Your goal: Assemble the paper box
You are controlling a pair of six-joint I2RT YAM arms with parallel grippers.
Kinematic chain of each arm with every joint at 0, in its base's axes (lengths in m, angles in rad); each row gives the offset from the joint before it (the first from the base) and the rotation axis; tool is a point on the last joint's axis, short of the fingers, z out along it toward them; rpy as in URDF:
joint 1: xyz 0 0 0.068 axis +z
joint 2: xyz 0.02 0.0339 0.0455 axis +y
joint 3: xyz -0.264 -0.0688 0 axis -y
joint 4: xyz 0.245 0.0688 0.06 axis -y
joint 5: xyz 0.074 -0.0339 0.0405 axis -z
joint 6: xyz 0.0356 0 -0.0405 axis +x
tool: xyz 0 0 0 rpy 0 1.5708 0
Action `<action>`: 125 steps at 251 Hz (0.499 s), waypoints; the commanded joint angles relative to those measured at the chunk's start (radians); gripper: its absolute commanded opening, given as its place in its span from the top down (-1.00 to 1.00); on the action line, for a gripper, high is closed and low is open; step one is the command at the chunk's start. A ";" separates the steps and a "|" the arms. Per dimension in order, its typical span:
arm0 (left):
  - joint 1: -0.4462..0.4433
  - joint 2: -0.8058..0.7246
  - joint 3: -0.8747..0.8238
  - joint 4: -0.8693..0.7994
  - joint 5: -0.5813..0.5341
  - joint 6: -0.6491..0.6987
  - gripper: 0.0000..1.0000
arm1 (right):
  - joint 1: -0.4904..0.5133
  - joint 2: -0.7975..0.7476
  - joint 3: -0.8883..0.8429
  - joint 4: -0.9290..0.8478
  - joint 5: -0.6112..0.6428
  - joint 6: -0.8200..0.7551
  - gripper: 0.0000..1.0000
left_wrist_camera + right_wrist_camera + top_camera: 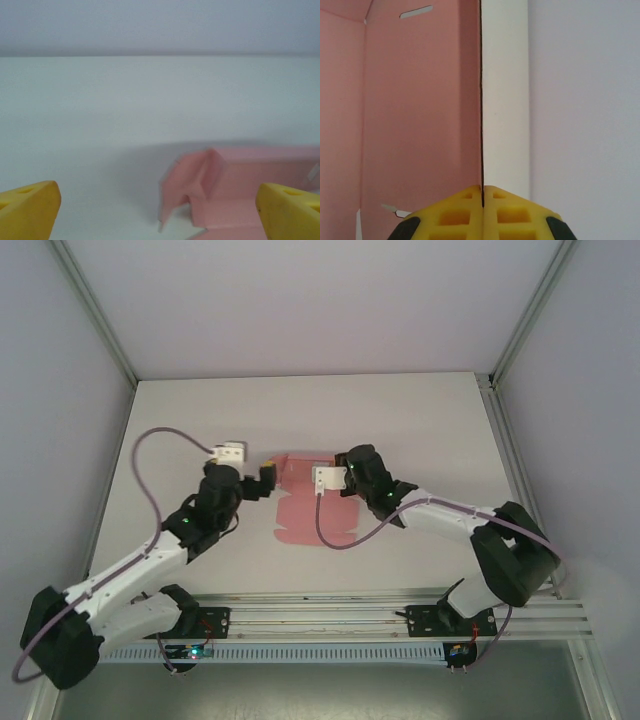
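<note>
The paper box (305, 512) is a pink card sheet lying mid-table, with its far wall and left side folded up. In the left wrist view the paper box (240, 170) shows a raised wall and a folded corner flap (186, 182) hanging loose. My left gripper (267, 472) stands just left of that corner. Its yellow fingertips (30, 205) are spread wide, so this gripper (157, 202) is open and touches nothing. My right gripper (482, 190) is shut on the thin upright edge of a pink wall (420, 110). From above, the right gripper (338, 468) sits at the box's far right corner.
The white table (430, 430) has bare room behind and to both sides of the sheet. An aluminium rail (330, 612) runs along the near edge. Grey enclosure walls (60, 440) close in left, right and back. Each arm trails a loop of cable (150, 455).
</note>
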 commanded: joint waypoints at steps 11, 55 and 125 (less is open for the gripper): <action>0.176 0.014 0.036 -0.238 -0.017 -0.293 -1.00 | 0.024 0.063 -0.107 0.359 0.085 -0.221 1.00; 0.318 0.164 0.075 -0.260 0.061 -0.374 -1.00 | 0.056 0.112 -0.166 0.480 0.095 -0.228 1.00; 0.348 0.448 0.148 -0.084 0.175 -0.278 -0.93 | 0.095 0.201 -0.241 0.702 0.161 -0.209 1.00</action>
